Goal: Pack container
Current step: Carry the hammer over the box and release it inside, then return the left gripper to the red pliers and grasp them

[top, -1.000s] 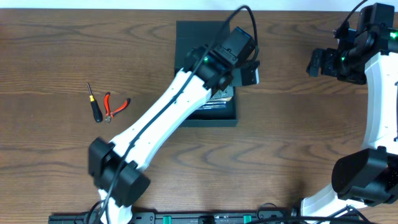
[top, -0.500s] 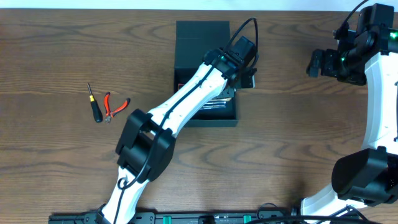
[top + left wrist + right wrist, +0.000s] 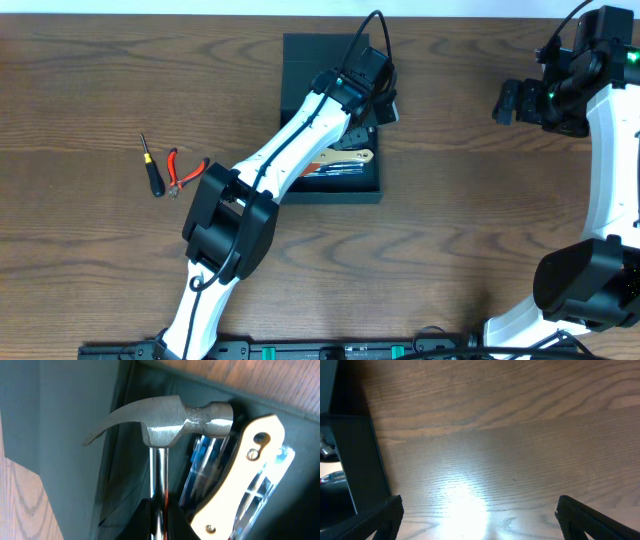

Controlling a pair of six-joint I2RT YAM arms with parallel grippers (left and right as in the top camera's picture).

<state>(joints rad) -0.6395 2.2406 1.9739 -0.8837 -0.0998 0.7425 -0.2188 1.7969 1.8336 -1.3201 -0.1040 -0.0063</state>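
"Where's the container [image 3: 330, 190] sitting?"

"Middle of the counter, close to the far edge, with its flap lid folded back toward that edge. The left arm reaches right over it."

"And the left gripper [image 3: 380, 100]?"

"Above the box's far right corner, pinched narrow on a hammer [image 3: 165, 417], just below the steel head. The head is down inside, near a dark wall. Beside it lie a cream-handled tool [image 3: 350, 158] and a clear plastic case [image 3: 200, 475], touching."

"The other one?"

"The right gripper [image 3: 510, 100] hangs near the far right corner, well apart from the box, fingers [image 3: 375, 520] spread wide over bare wood, holding nothing."

"Anything else?"

"A screwdriver [image 3: 150, 170] and red pliers [image 3: 185, 170], side by side toward the left edge."
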